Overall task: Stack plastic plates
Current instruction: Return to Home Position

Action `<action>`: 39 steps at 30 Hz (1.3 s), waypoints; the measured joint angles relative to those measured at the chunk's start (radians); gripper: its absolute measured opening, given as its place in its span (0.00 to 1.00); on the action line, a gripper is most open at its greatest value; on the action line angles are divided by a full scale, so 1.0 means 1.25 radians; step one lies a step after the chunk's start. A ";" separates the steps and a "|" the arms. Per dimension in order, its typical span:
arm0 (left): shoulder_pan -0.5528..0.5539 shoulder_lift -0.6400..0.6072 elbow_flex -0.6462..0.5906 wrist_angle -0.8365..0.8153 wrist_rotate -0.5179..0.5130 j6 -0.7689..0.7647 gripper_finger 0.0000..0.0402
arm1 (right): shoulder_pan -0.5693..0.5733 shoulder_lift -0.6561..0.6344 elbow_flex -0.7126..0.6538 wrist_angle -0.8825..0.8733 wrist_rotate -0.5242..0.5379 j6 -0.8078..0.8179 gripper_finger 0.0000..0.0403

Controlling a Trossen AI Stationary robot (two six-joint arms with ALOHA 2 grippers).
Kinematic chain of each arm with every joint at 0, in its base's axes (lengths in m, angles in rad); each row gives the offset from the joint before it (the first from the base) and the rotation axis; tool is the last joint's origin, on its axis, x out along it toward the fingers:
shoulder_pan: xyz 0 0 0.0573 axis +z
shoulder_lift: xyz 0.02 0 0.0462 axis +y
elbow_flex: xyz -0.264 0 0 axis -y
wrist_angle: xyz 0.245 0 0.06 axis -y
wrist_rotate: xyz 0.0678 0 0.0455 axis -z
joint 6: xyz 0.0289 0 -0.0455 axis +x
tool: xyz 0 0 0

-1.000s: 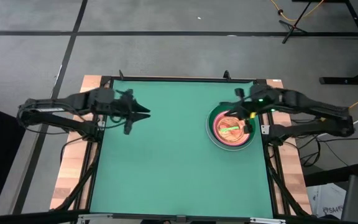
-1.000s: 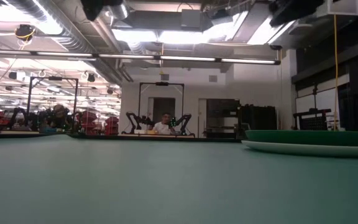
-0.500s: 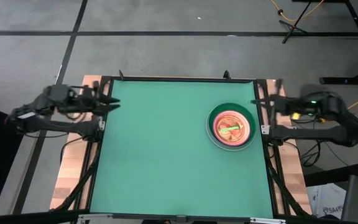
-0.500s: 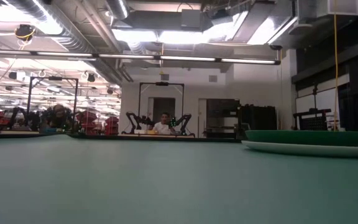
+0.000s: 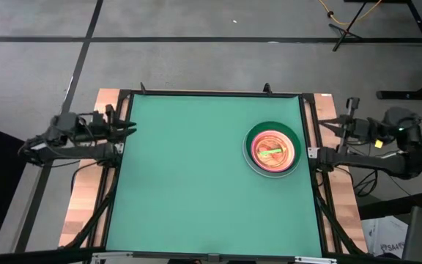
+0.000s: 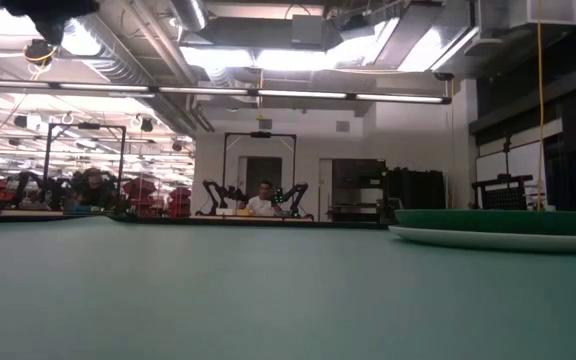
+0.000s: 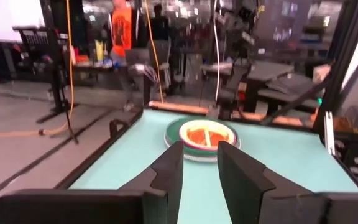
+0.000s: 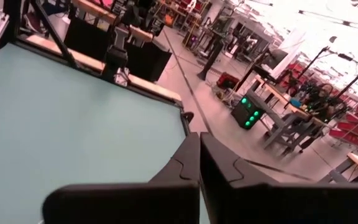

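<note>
The plastic plates (image 5: 272, 149) sit in one stack on the right part of the green table. A pale plate lies at the bottom, a dark green one on it, then pink and orange ones with a lime green bar on top. The low view shows the stack's pale and dark green rims (image 6: 498, 228). My left gripper (image 5: 132, 126) hangs at the table's left edge, open and holding nothing, pointing level at the stack (image 7: 202, 135). My right gripper (image 5: 322, 125) is shut and holds nothing, just off the table's right edge, beyond the stack.
The green table top (image 5: 196, 183) is framed by a black rail with wooden boards on both sides. Across the room, beyond the table's far edge, a person (image 6: 262, 203) sits at another robot station. More people stand beyond the table in the left wrist view (image 7: 122, 31).
Both arms have drawn back from over the table. My left gripper has moved from above the table's left part to its left edge. My right gripper has left the place above the stack and gone past the right edge. The stack has stayed put.
</note>
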 joint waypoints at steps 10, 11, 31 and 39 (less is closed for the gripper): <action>0.000 -0.072 -0.230 0.223 0.027 0.034 0.23 | 0.000 -0.059 -0.219 0.179 -0.028 -0.020 0.00; 0.000 -0.072 -0.248 0.252 0.042 0.047 0.23 | 0.000 -0.067 -0.240 0.199 -0.028 -0.020 0.00; 0.001 -0.073 -0.481 0.599 0.085 0.077 0.23 | 0.000 -0.218 -0.566 0.510 -0.036 0.012 0.00; 0.010 -0.073 -0.505 0.621 0.091 0.062 0.23 | 0.000 -0.218 -0.685 0.637 -0.043 0.058 0.00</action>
